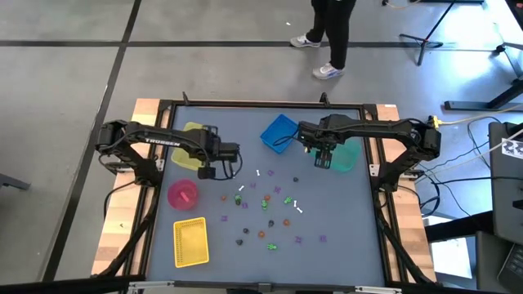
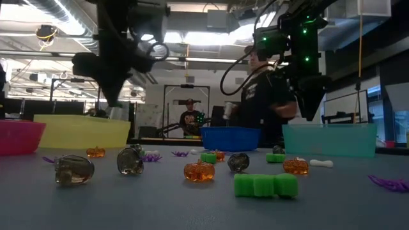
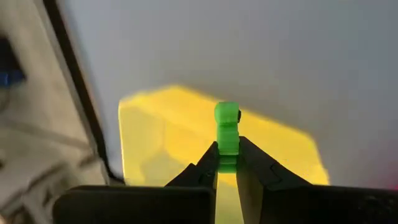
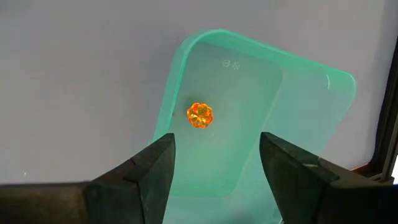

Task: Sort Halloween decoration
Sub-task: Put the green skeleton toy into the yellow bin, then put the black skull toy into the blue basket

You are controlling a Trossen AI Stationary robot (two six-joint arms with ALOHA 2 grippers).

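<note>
A green trinket point(image 3: 227, 134) is pinched in the closed left gripper point(image 3: 227, 163) at bottom centre of the left wrist view, its long axis along the fingers, directly above the yellow bin point(image 3: 161, 134). Farther right in the high view, the right gripper point(image 4: 217, 163) is partly open, empty, over the teal bin point(image 4: 298, 99), where an orange pumpkin point(image 4: 199, 115) lies

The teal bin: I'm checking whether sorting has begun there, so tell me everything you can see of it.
The teal bin is a translucent, plastic-looking rectangular tub with rounded corners, upright on the table's far right side, beside the blue bin. One small orange pumpkin trinket lies inside on its floor; nothing else shows in it. The right gripper hangs open above it, not touching.
</note>
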